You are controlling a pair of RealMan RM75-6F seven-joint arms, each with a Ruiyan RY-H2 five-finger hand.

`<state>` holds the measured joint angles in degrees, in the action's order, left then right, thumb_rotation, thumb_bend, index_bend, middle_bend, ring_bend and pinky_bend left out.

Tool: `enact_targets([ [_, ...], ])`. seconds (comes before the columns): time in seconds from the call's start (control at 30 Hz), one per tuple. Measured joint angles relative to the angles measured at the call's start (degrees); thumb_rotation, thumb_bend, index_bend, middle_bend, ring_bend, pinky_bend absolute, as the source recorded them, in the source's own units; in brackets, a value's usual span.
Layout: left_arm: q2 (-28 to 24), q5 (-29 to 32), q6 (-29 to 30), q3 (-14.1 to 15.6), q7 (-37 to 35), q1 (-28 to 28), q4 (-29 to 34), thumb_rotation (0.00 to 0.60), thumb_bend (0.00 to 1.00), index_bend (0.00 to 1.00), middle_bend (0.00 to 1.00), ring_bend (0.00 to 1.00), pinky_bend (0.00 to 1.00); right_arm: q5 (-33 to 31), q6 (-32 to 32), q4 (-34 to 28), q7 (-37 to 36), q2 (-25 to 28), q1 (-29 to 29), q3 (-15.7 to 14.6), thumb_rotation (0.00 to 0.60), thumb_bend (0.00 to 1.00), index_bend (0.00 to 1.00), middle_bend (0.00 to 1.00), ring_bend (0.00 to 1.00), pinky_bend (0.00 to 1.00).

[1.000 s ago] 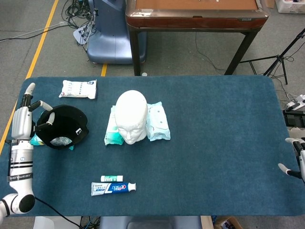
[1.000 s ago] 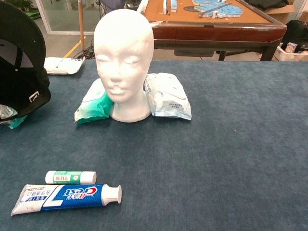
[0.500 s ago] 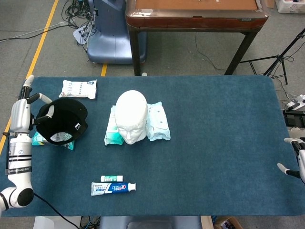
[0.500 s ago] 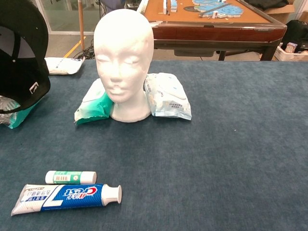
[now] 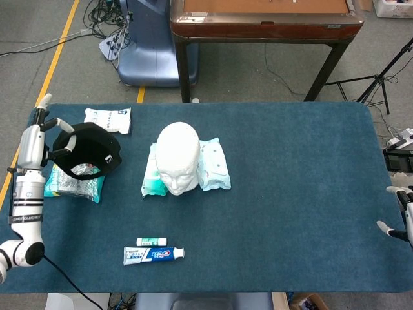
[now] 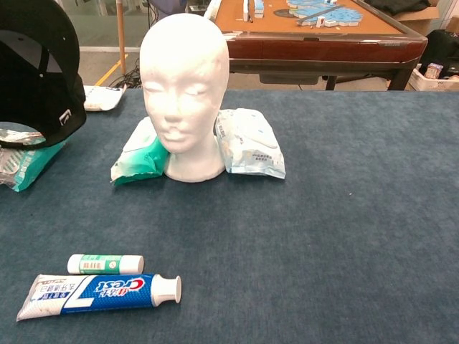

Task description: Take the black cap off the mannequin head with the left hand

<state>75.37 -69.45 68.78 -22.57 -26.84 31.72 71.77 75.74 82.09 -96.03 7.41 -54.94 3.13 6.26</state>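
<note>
- Fingers (image 5: 62,123) of the left hand (image 5: 40,132) hooked onto the rim of the black cap (image 5: 90,150), thumb side spread upward; cap gripped and held off the mannequin head (image 5: 177,157), near the tabletop's left edge.
- Cap carried above a teal-and-clear packet (image 5: 72,185) at the left edge; in the chest view seen at the upper left (image 6: 36,68), opening turned toward the camera, the packet (image 6: 21,161) below it.
- Left forearm (image 5: 29,194) reaching up along the left edge from the near-left corner.
- Mannequin head bare, upright, left of the tabletop's (image 5: 297,194) centre, face toward the near edge; also (image 6: 185,86) in the chest view.
- Wedged against its base: a green wipes pack (image 5: 152,177) on one side, a pale blue wipes pack (image 5: 213,165) on the other, both touching it.
- White pouch (image 5: 107,119) near the far-left corner, just beyond the cap.
- Toothpaste tube (image 5: 153,254) and a small white-and-green tube (image 5: 151,241) lying side by side near the near edge, well apart from the head.
- Right hand (image 5: 400,216) only partly visible at the right edge, fingers apart, nothing held.
</note>
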Motion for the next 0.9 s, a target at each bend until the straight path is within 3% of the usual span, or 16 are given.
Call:
enact_targets([
  [0.13,1.49,-3.57,3.84,3.38,-4.57,-3.47,-1.84,0.6,0.36,0.62,0.0,0.0,0.09,0.22,-0.11,-0.1,0.67,-0.25,0.12,-0.18,0.6,0.0,0.29,0.32,0.19,0.38],
  [0.43,3.01,-7.4,10.45,7.65,-9.4,-9.46,-2.89,0.6,0.36,0.62,0.0,0.0,0.09,0.15,-0.44,-0.17,1.67,-0.69,0.41,-0.34,0.6,0.0,0.29,0.32,0.19,0.38],
  [0.9,1.34,-9.02,11.85,9.68,-9.31,-12.6,-0.11,0.6,0.36,0.62,0.0,0.0,0.09,0.17,-0.48,-0.11,1.3,-0.58,0.46,-0.38,0.6,0.0,0.29,0.32,0.19,0.38],
])
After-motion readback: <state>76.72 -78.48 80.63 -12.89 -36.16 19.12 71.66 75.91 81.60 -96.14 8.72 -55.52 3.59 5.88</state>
